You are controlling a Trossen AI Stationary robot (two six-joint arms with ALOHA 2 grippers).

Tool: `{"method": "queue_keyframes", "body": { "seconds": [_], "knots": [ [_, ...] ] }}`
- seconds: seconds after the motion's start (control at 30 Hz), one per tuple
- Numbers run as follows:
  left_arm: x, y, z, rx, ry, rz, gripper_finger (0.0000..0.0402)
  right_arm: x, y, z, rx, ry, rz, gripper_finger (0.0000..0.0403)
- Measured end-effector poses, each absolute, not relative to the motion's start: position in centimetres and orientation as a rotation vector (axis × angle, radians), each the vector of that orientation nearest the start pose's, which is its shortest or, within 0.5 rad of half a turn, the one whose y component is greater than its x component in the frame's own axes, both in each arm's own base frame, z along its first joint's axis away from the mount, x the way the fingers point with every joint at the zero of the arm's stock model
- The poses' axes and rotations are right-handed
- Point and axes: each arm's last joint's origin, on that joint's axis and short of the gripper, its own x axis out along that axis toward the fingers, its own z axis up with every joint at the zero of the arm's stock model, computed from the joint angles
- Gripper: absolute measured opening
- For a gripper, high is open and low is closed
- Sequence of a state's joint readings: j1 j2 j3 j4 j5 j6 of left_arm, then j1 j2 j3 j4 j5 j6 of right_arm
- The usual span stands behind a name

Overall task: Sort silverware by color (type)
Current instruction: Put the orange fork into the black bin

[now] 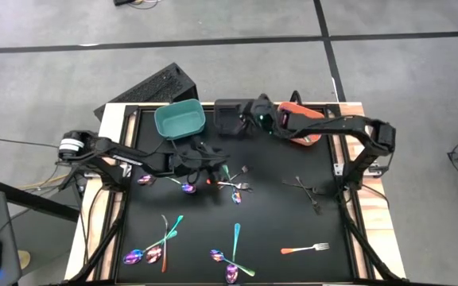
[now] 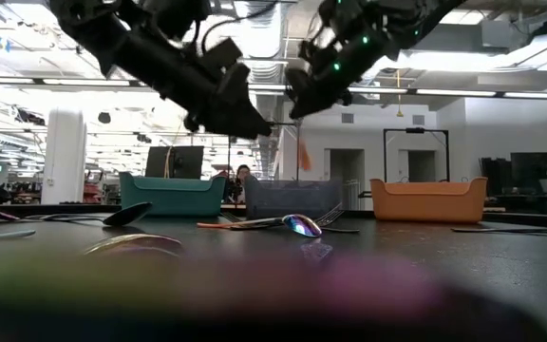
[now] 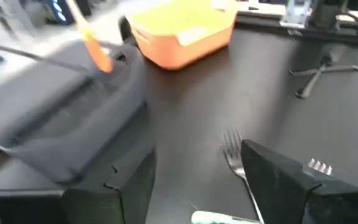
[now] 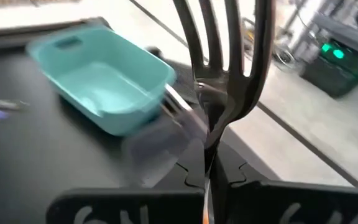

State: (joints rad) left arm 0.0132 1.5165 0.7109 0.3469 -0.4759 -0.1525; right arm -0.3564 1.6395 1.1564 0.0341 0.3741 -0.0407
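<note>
The black bench (image 1: 277,222) carried three bins along the frame's top: teal (image 1: 180,119), dark grey (image 1: 230,117), orange (image 1: 302,127). About a dozen pieces of silverware (image 1: 234,242) lay scattered below. The left gripper (image 1: 211,168) hung spread above centre; the right gripper (image 1: 257,111) pinched an orange-handled fork (image 4: 222,68) over the grey bin.
</note>
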Motion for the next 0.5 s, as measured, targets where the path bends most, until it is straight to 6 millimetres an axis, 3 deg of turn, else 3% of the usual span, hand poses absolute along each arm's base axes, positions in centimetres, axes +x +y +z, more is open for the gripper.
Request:
{"method": "queue_keyframes", "body": {
  "seconds": [0.3, 0.5],
  "knots": [
    [27.3, 1.8, 22.9, 0.06, 0.403, 0.622, 0.0224, 32.3, -17.6, 26.1, -0.126, 0.566, -0.7, 0.001],
    [25.6, 2.1, 24.2, 0.083, 0.431, 0.678, 0.0224, 33.8, -18.0, 24.6, -0.167, 0.706, -0.623, 0.001]
  ]
}}
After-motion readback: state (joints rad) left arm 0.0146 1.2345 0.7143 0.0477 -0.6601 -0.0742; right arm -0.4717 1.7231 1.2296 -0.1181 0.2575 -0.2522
